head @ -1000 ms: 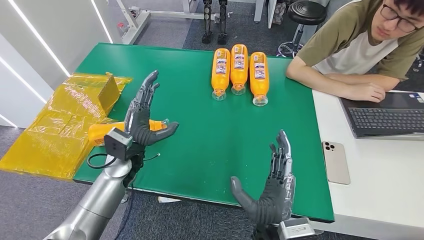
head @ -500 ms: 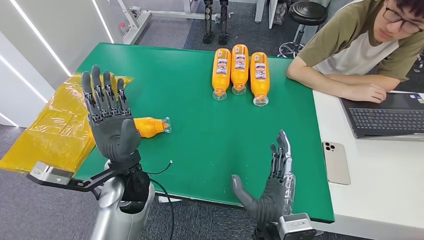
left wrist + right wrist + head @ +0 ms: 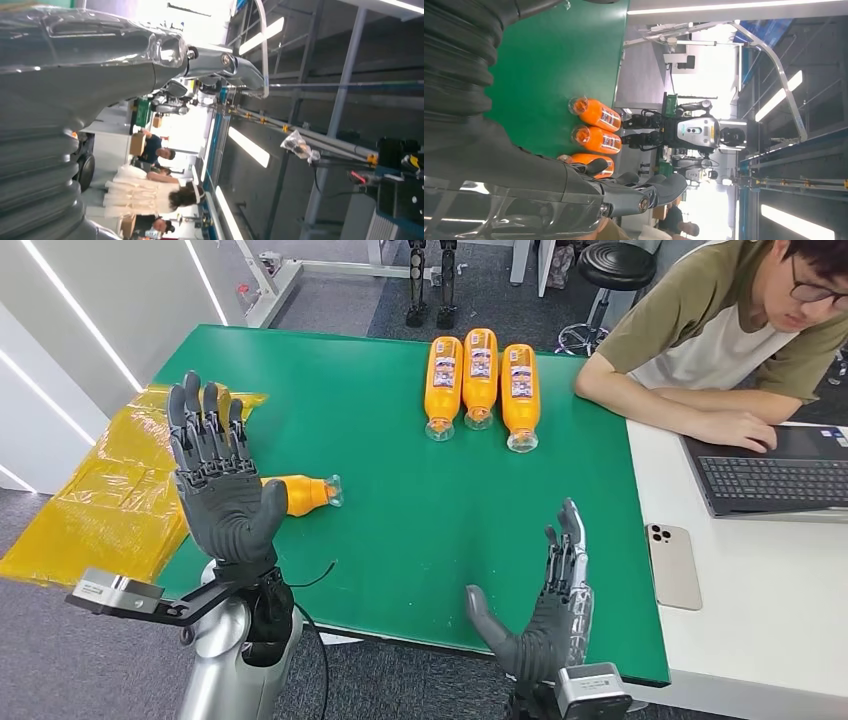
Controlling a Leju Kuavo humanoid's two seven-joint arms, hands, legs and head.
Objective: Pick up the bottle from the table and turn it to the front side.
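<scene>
Head view: left hand (image 3: 222,495) was raised upright above the near-left edge of the green table (image 3: 420,530), palm toward the camera, fingers (image 3: 205,425) spread apart, holding nothing. An orange bottle (image 3: 300,493) lay on its side just behind that hand, cap end pointing toward the table's middle, body partly hidden by the palm. Right hand (image 3: 545,615) hovered at the near edge, fingers apart, empty. Three more orange bottles (image 3: 478,380) lay side by side at the far edge, labels up. A person sat at the right with a laptop (image 3: 775,475); a phone (image 3: 672,565) lay on the white desk. Yellow plastic wrap (image 3: 100,500) hung off the left side.

Left wrist view: the hand's grey cover (image 3: 60,100) against ceiling and room; finger state could not be told here.

Right wrist view: the thumb (image 3: 644,192) and the three bottles across the table.

Step judged: bottle not yet grasped. Next move calls for lowering the left hand and closing round the bottle's body.

Against half a second earlier: left hand sat at about the same height and place; bottle unmoved.
</scene>
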